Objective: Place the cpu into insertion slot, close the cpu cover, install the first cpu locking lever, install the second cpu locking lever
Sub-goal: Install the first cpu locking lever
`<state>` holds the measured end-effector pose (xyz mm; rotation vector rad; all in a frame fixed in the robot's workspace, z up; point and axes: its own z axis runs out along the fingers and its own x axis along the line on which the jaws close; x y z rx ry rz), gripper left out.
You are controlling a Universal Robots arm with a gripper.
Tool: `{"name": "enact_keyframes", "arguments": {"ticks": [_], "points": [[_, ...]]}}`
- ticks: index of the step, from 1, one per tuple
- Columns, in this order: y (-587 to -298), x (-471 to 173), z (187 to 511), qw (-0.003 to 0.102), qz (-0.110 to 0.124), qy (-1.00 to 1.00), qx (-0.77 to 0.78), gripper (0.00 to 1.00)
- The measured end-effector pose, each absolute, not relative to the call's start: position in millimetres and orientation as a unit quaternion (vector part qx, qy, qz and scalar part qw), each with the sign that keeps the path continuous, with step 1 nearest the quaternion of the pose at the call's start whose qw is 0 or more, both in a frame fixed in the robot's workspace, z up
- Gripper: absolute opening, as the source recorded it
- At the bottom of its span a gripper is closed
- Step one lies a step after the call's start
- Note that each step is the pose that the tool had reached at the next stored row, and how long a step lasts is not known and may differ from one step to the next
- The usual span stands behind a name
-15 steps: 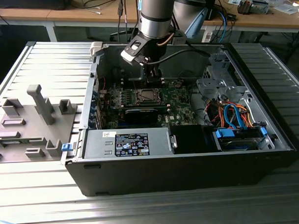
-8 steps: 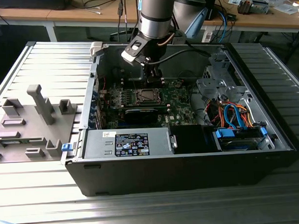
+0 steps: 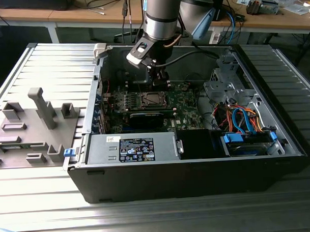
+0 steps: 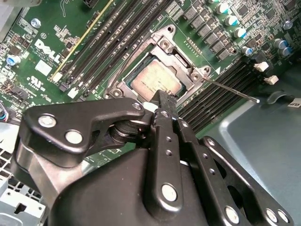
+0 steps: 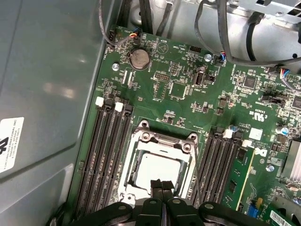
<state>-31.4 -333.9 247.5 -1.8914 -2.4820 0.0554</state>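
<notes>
The cpu (image 5: 157,169) lies flat in the insertion slot (image 3: 150,100) on the green motherboard, its silver-grey top showing through the window of the cpu cover (image 5: 141,140). The cover lies down flat around the chip. My gripper (image 5: 162,185) hangs just above the near edge of the cover, its two black fingers pressed together and shut on nothing. In the second wrist view the fingertips (image 4: 164,100) stand over the cover's edge next to the cpu (image 4: 155,80). A thin metal locking lever (image 4: 233,90) sticks out from the socket's corner, raised over the memory slots.
Long black memory slots (image 5: 106,155) flank the socket on both sides. The open computer case (image 3: 278,137) walls the board in, with a drive cage and coloured cables (image 3: 241,118) at the exterior view's right and a power supply (image 3: 130,147) in front. A grey fixture (image 3: 40,107) stands outside.
</notes>
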Motion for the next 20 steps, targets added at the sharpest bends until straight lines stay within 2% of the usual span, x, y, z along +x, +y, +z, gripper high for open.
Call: {"name": "enact_keyframes", "arguments": {"ticks": [20], "points": [[-333.9,-31.4,247.6,0.009,0.018,-0.821,-0.570,0.11]]}}
